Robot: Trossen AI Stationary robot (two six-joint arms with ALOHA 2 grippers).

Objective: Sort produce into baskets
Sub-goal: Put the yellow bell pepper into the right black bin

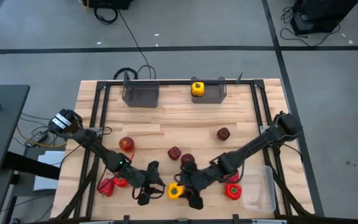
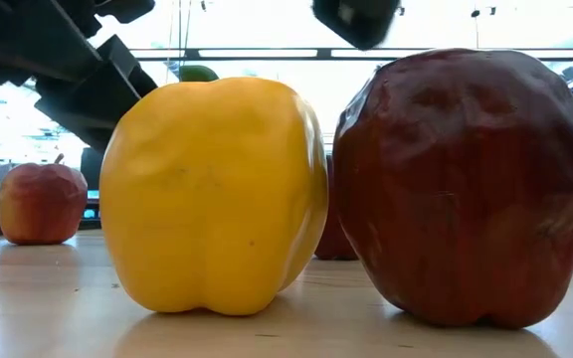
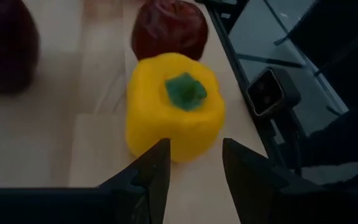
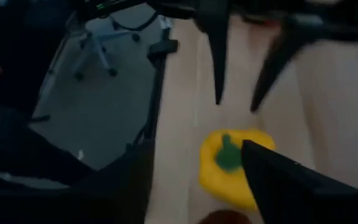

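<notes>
From above, a wooden counter (image 1: 179, 134) holds scattered produce. The landmark is a yellow bell pepper (image 1: 175, 191) near the front edge. The left end effector (image 1: 156, 186) sits just left of that pepper with its fingers spread and holding nothing. The right end effector (image 1: 188, 185) sits just right of it, also spread and empty. Two dark bins (image 1: 140, 94) stand along the far edge, well apart from the pepper; the right-hand one holds a second yellow pepper (image 1: 197, 89). A clear tray (image 1: 261, 190) lies to the right.

At counter height, the yellow pepper (image 2: 214, 194) stands upright just beside a dark red apple (image 2: 466, 186).

The left wrist view shows the pepper (image 3: 174, 104) just beyond two parted fingers (image 3: 153, 168).

The right wrist view shows the pepper (image 4: 232, 163) between the two end effectors.
</notes>
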